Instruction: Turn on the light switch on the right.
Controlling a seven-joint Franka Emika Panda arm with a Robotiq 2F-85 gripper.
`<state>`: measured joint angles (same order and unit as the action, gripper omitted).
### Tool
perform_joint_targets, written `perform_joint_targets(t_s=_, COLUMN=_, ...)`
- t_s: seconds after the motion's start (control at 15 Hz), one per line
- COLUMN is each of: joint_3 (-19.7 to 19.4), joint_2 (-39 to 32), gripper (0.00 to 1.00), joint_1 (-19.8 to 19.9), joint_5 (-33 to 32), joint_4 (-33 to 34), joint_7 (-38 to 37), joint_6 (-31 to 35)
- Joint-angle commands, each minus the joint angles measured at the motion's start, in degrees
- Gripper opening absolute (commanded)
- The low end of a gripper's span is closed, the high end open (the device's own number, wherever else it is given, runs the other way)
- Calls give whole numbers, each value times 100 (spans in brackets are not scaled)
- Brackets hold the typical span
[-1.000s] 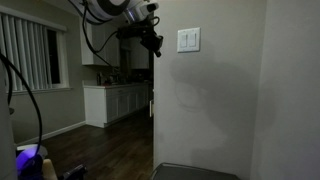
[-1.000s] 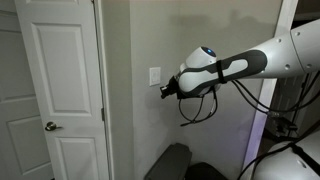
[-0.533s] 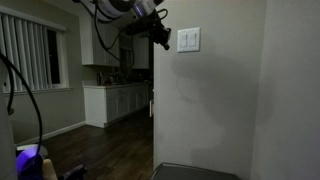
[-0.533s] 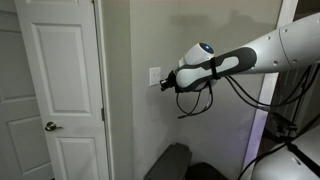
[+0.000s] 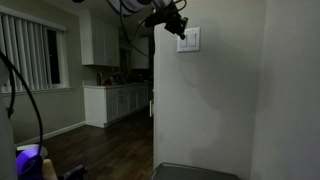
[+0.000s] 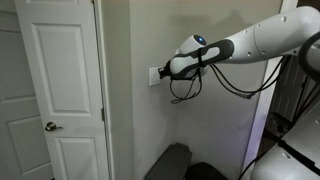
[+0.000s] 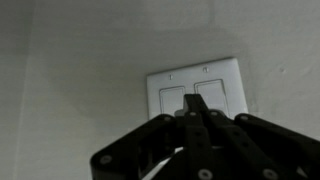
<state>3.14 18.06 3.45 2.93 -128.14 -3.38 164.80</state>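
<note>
A small white wall plate [image 7: 240,85] holds two narrow vertical paddles. The light switch is the right-hand paddle [image 7: 213,96]; its twin is the left-hand paddle [image 7: 172,99]. My gripper [image 7: 193,100] is shut with nothing in it, its joined fingertips pointing at the strip between the two paddles, close to the plate. In both exterior views the gripper [image 5: 178,27] [image 6: 162,73] is right at the plate [image 5: 191,42] [image 6: 153,77]. I cannot tell whether the tips touch it.
The plate sits on a plain grey wall [image 5: 215,110]. A white door [image 6: 60,90] stands beside the wall. A kitchen with white cabinets [image 5: 115,103] lies past the wall corner. A dark object [image 6: 170,162] sits on the floor below the arm.
The arm has risen and moved in along the wall, bringing the shut gripper from beside the wall corner up to the switch plate.
</note>
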Motion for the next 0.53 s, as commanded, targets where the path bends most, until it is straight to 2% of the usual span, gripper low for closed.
perform_joint_targets(t_s=0.0, joint_3=-142, joint_2=-703, gripper=0, joint_1=-48, joint_5=-64, joint_4=811, joint_7=-46, joint_6=22)
perform_joint_targets(t_s=0.2, joint_3=-212, joint_2=-1100, gripper=0, joint_1=-128, joint_5=3, joint_4=1260, joint_7=9, joint_6=-84)
perform_joint_targets(t_s=0.47, joint_3=-232, joint_2=-1045, gripper=0, joint_1=-89, joint_5=-112, joint_4=1282, joint_7=-84, joint_6=-273)
